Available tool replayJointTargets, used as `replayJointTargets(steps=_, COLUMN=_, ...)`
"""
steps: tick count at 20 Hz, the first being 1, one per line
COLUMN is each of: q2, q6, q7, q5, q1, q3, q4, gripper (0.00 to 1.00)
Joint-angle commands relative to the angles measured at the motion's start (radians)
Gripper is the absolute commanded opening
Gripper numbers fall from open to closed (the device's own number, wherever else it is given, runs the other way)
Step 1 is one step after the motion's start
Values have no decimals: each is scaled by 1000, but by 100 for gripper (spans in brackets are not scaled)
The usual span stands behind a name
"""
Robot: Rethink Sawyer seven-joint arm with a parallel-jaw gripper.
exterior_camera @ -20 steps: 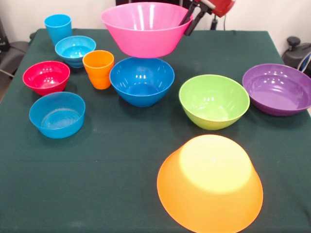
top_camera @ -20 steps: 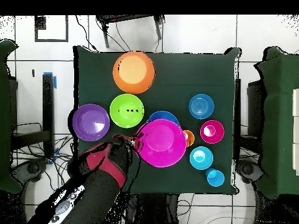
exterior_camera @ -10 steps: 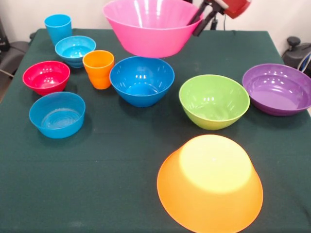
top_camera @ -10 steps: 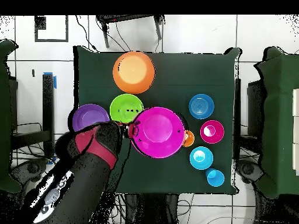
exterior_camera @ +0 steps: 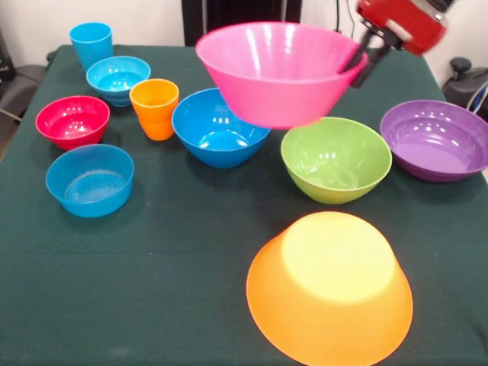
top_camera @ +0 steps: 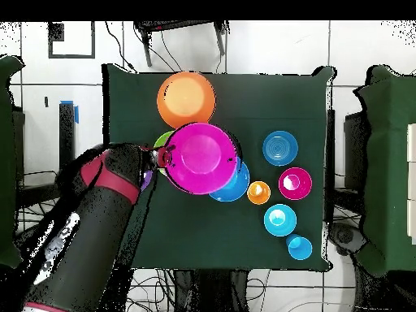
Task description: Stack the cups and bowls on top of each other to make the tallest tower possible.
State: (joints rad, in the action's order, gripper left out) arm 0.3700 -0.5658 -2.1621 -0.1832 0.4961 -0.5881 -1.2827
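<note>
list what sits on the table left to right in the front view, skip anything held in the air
red bowl → light blue bowl → light blue cup → light blue bowl → orange cup → big blue bowl → upside-down orange bowl → green bowl → purple bowl

I count eight bowls and two cups on my table. Five bowls are large — one orange [exterior_camera: 329,288] lying upside down, one pink [exterior_camera: 280,72], one purple [exterior_camera: 435,139], one green [exterior_camera: 335,158], one blue [exterior_camera: 217,127]. Three are small: one red [exterior_camera: 72,120] and two light blue [exterior_camera: 90,180] [exterior_camera: 117,78]. The cups — one orange [exterior_camera: 155,108], one light blue [exterior_camera: 91,44].
</note>
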Motion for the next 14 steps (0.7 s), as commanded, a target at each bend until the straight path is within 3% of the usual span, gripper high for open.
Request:
replayJointTargets(steps=1, q2=-123, q6=-146, q7=53, q5=-1, q1=-10, q3=178, q4=226, gripper=0)
replayJointTargets(steps=9, q2=-176, q6=-279, q7=138, q5=18, q1=-101, q3=232, q4=399, gripper=0)
replayJointTargets(steps=14, q2=-262, q6=-407, q7=134, q5=25, q1=-151, q3=219, q4=608, gripper=0)
